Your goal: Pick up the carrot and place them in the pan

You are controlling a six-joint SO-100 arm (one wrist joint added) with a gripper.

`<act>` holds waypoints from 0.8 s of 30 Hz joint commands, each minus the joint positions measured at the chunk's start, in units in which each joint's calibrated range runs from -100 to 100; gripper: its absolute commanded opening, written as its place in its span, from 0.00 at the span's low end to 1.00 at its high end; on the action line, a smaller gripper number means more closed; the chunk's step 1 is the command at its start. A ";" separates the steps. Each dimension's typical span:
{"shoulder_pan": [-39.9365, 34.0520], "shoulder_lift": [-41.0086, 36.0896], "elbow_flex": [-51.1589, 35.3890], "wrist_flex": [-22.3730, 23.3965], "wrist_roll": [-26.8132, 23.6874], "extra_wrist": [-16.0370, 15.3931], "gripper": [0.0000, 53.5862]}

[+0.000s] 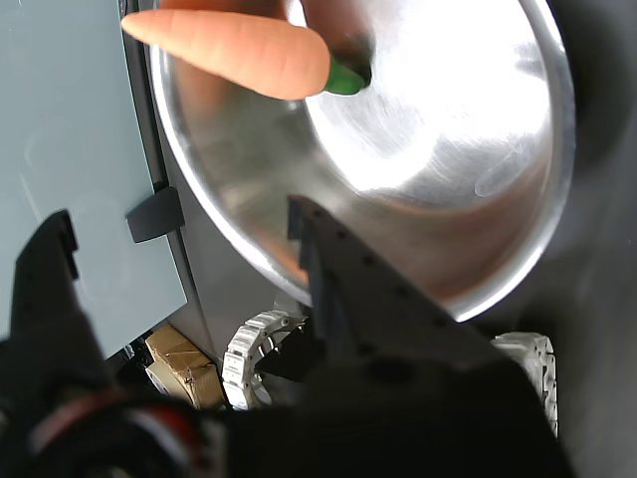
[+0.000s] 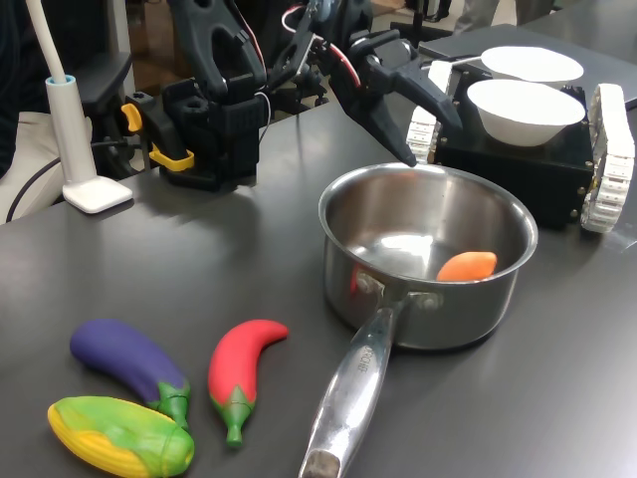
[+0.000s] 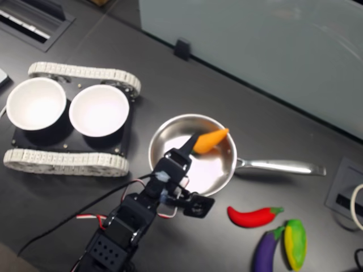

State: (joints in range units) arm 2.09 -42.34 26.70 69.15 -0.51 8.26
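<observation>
Hand [image 2: 418, 124] apart; carrot [image 2: 466, 266] (half-hidden) in pan [image 2: 498, 289]

Dark grey desk [image 2: 249, 249], matte, filling both exterior views. Sitting on it at centre of the first exterior view, the pan [image 2: 426, 254], handle running toward the lower edge. Lower left, three toy vegetables lying close together: a purple eggplant [image 2: 127, 360], a yellow-green corn cob [image 2: 119, 435], a red chili pepper [image 2: 242, 368]. Upper right, a black tracked base [image 2: 537, 159] carrying two white bowls. Upper left, a white lamp foot [image 2: 97, 194] and the arm's black base [image 2: 214, 124].
</observation>
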 commanded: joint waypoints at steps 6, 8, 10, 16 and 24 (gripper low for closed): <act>1.35 -9.92 0.34 3.22 0.20 0.73 0.51; 1.58 -11.94 0.34 3.90 0.34 0.73 0.47; 1.69 -14.13 -0.57 4.93 0.39 0.73 0.34; 1.35 -19.20 -7.39 9.62 0.83 0.56 0.00; -0.83 -25.35 -15.29 15.33 0.93 0.48 0.00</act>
State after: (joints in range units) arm 2.31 -63.47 18.46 82.66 -0.12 8.26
